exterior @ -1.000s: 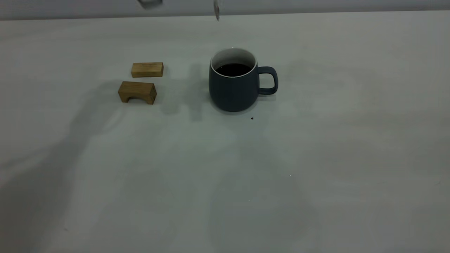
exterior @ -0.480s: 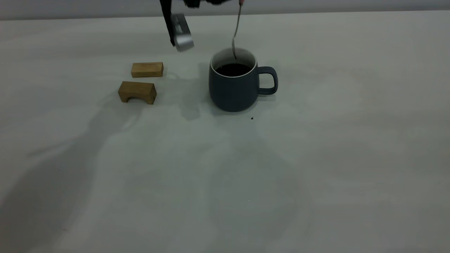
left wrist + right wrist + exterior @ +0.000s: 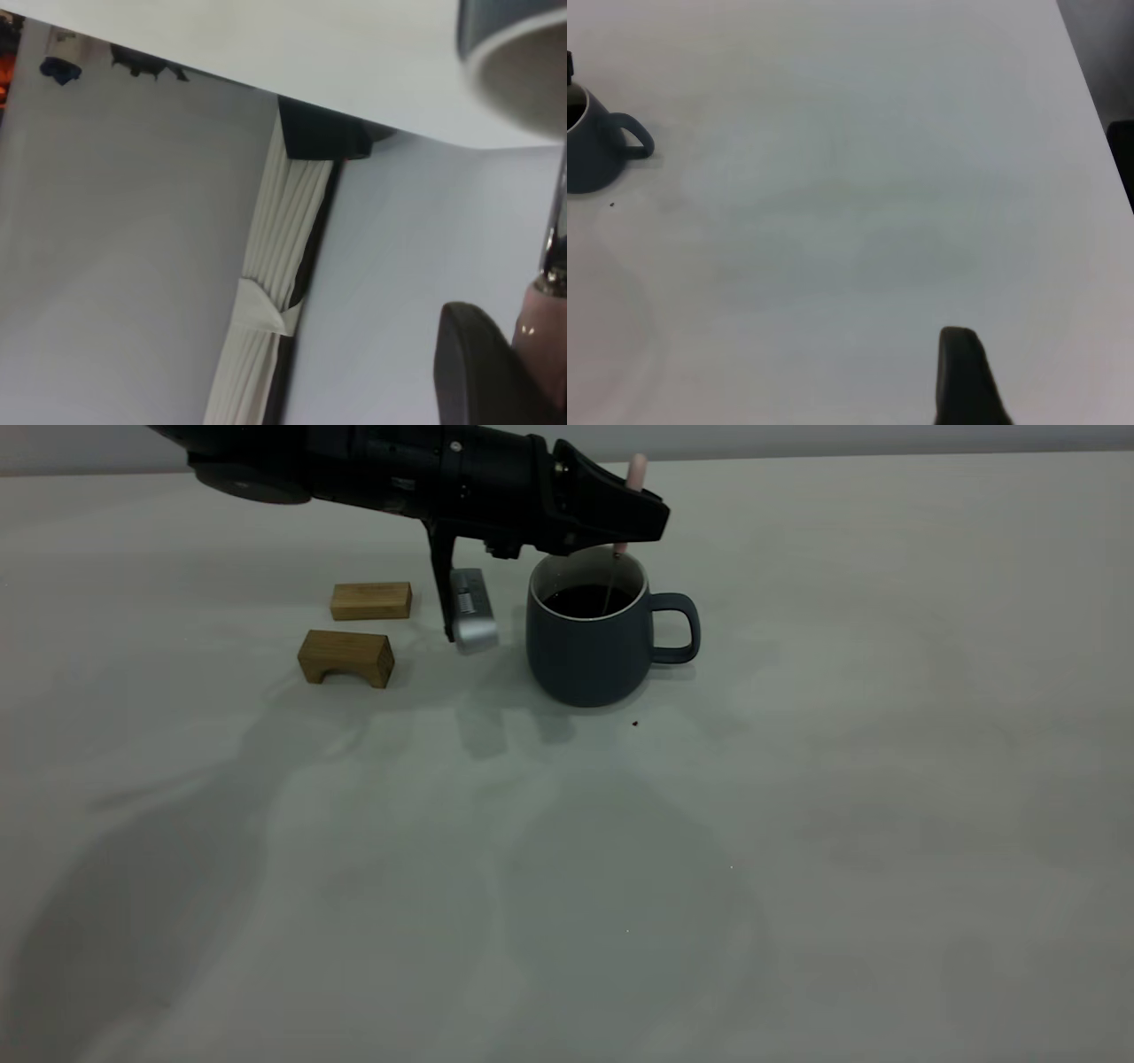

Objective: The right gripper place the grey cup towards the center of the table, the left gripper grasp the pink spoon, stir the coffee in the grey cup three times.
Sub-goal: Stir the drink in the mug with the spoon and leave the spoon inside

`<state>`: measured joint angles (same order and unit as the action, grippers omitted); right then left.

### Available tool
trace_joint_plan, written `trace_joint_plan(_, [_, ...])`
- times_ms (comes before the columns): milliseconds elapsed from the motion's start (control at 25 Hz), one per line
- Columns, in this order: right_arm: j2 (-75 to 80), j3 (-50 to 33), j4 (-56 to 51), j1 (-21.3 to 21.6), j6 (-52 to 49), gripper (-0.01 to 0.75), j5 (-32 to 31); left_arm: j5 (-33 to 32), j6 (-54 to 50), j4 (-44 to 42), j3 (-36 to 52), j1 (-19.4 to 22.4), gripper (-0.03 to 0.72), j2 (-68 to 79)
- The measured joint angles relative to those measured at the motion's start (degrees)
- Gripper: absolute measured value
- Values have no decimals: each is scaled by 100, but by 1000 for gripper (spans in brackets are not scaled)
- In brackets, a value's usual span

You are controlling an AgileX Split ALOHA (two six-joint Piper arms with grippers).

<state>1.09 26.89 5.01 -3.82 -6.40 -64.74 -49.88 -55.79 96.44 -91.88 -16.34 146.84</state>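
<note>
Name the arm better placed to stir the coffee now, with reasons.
Left. The left gripper holds the pink spoon above the grey cup, its neck reaching the coffee. The right gripper sits far away.

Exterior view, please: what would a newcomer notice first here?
The left gripper, reaching in from the upper left, holds the pink spoon upright with its metal neck dipping into the coffee in the grey cup, near the table's middle. Left of the cup lie two wooden blocks. The right gripper shows only in its wrist view, far from the cup.
</note>
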Motion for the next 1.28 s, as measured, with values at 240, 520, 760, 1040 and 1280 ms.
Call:
trace_joint_plan(240, [0,0,0,0,0,491,0,347,45,119,-85,150,122,24])
trace_joint_plan(520, [0,0,0,0,0,491,0,549,392,266,-650,10,122,303])
trace_joint_plan(760, [0,0,0,0,0,491,0,-227,107,92,-660,-146,122,386])
trace_joint_plan(1040, [0,0,0,0,0,491,0,-546,-595,-790,-660,171,122,386])
trace_joint_plan(1280, [0,0,0,0,0,491,0,-172,-440,-615,-707,301,122,386])
